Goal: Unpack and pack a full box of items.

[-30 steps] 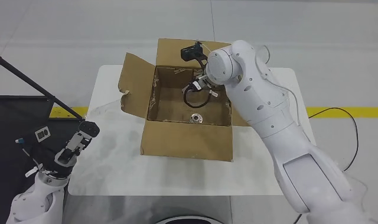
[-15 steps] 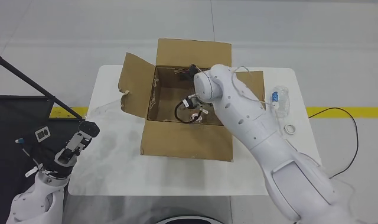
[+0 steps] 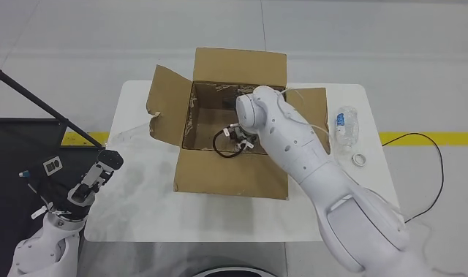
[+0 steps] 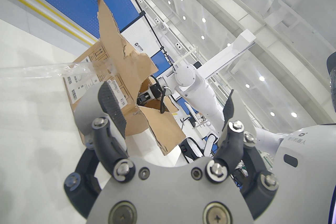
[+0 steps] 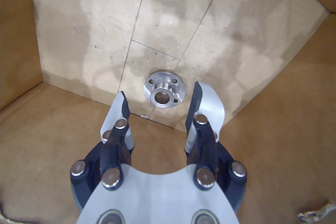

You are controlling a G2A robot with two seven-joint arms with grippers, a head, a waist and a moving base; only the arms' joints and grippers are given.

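An open cardboard box (image 3: 230,173) stands in the middle of the white table (image 3: 146,204). My right gripper (image 5: 160,92) is down inside it, open, its fingers on either side of and just above a round metal flange (image 5: 164,93) lying on the box floor (image 5: 105,12). In the top view the right arm's wrist (image 3: 241,134) is inside the box near its front wall. My left gripper (image 4: 168,96) is open and empty, held off the table's left edge (image 3: 86,186) and pointing toward the box (image 4: 89,70).
A clear plastic bottle (image 3: 345,125) and a small tape roll (image 3: 358,159) lie on the table right of the box. The box flaps stand outward to the left, back and right. A black frame (image 3: 29,105) stands left of the table.
The right arm has gone down into the box, closing on the flange. The bottle and tape roll are uncovered. The left arm has kept still.
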